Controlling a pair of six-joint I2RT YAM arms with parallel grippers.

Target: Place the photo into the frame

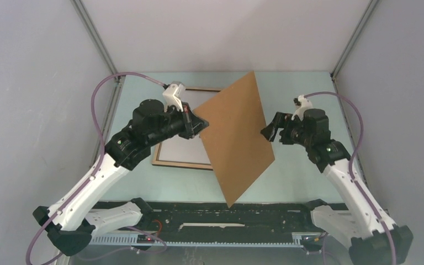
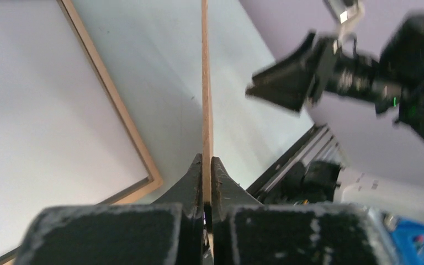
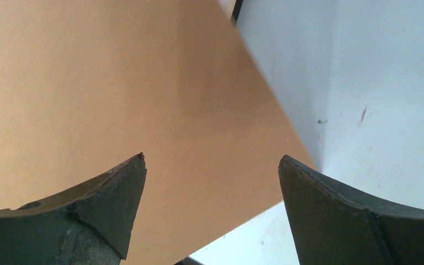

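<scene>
Frame point(image 1: 179, 164) lies flat on table point(image 1: 298, 165), wood rim up, partly hidden under left arm and board. Stiff, pane likely fragile: hold by rim. Photo not recognisable; pale area inside rim maybe its back, cannot tell. Thin, bends: take by border. Left gripper point(image 2: 206, 160) clamps raised backing board point(image 1: 237, 138) by edge. Right gripper point(image 3: 212, 165) wide, empty.

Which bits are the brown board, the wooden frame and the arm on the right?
brown board point(image 1: 237, 138), top view, middle of its face.
frame point(image 2: 112, 94), left wrist view, on its light wood rim.
right arm point(image 1: 348, 185), top view, on its white forearm.
</scene>
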